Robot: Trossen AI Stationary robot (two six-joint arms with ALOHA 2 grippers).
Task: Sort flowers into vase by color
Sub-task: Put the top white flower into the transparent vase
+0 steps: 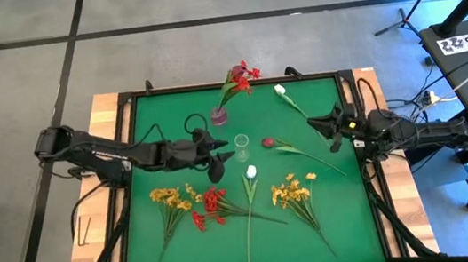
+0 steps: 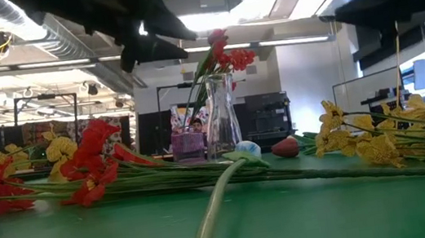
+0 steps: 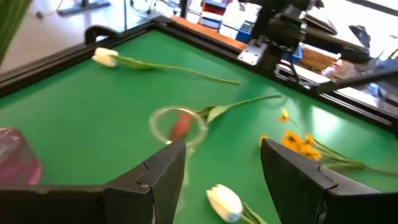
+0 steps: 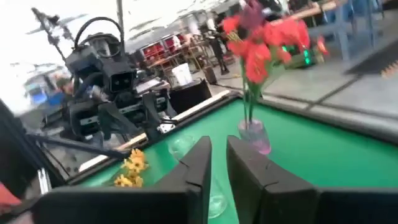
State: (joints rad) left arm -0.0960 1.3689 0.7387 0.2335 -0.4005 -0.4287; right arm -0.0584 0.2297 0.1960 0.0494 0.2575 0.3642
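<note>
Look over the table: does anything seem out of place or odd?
Nothing is spilled or broken. One oddity: the pink-tinted vase already holds a red spray, while the clear vase stands empty and the other flowers lie flat on the green mat.

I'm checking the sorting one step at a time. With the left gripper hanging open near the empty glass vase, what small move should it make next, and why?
Probably move the left gripper back from the white tulip lying just beside it. Its fingers are open and empty, the clear vase stands empty, and only the pink vase holds flowers, red ones. The right gripper is moving near the table's right edge.
</note>
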